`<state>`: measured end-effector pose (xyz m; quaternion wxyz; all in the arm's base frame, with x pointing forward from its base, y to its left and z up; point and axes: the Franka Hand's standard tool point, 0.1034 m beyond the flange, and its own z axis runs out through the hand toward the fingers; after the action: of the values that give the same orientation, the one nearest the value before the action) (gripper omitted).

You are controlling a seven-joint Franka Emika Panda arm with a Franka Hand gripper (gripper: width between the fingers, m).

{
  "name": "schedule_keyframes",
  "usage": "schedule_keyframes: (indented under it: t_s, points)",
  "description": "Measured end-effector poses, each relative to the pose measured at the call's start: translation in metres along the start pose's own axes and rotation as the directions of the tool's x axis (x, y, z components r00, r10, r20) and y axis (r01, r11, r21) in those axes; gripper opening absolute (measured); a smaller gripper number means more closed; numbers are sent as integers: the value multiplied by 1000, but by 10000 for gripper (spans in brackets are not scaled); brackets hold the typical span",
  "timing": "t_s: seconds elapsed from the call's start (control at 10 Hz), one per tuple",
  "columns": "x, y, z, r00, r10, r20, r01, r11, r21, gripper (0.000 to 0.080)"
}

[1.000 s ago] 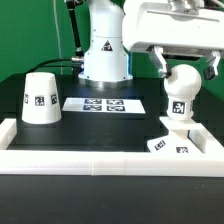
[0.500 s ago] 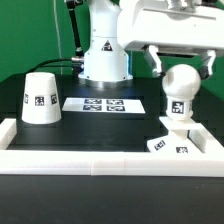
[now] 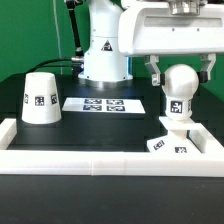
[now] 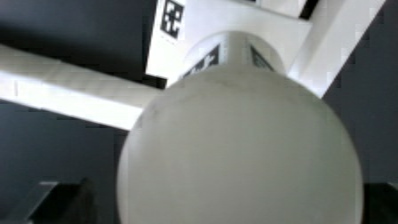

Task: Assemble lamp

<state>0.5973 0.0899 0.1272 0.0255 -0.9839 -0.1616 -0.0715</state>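
The white round-headed bulb [image 3: 180,88] stands upright on the flat angular base [image 3: 170,144] at the exterior view's right, tag facing forward. My gripper [image 3: 181,75] is over it, open, with one finger on each side of the bulb head and small gaps to it. In the wrist view the bulb head [image 4: 231,150] fills most of the picture, with the base and a tag [image 4: 267,30] beyond it. The cone-shaped shade [image 3: 41,97] stands alone at the exterior view's left.
The marker board [image 3: 100,103] lies on the black table between shade and bulb. A white raised border wall [image 3: 100,160] runs along the front and sides; it also shows in the wrist view [image 4: 71,85]. The arm's pedestal [image 3: 103,50] stands behind.
My gripper has come down a little and shifted slightly to the exterior view's left, so its fingers now flank the bulb head. The bulb and base have shifted slightly left; the shade has not moved.
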Motion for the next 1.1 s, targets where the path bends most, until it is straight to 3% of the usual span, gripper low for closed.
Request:
schedule_keyframes:
  t_s: [0.2,0.5,0.6,1.1]
  points:
    - [1,-2,3,997,1,82,-3,1000,23,699]
    - [1,0,6,997,3,77,-5,1000,22,699]
    - [0,0,7,997,4,79,-6,1000,22,585]
    - [1,0,7,996,33,79,-35,999,20,576]
